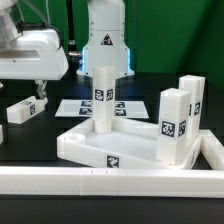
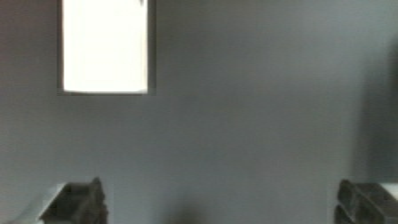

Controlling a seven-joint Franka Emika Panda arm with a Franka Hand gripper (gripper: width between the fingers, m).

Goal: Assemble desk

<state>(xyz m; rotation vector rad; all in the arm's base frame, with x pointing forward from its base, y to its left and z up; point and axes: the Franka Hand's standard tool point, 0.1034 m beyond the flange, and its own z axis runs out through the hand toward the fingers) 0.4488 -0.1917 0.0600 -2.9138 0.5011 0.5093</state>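
The white tabletop (image 1: 85,143) lies rim-up in the middle of the table. One white tagged leg (image 1: 103,95) stands upright in it at the back. Two more legs (image 1: 173,125) (image 1: 192,100) stand at its side toward the exterior view's right. A fourth leg (image 1: 25,108) lies flat on the black table at the exterior view's left. My gripper (image 1: 38,88) hangs above that lying leg, open and empty. In the wrist view the gripper (image 2: 222,205) shows two spread fingers (image 2: 80,200) over bare table, with the lying leg (image 2: 103,45) apart from them.
A long white rail (image 1: 110,182) runs along the front and up the exterior view's right side. The marker board (image 1: 75,106) lies flat behind the tabletop. The robot base (image 1: 105,40) stands at the back.
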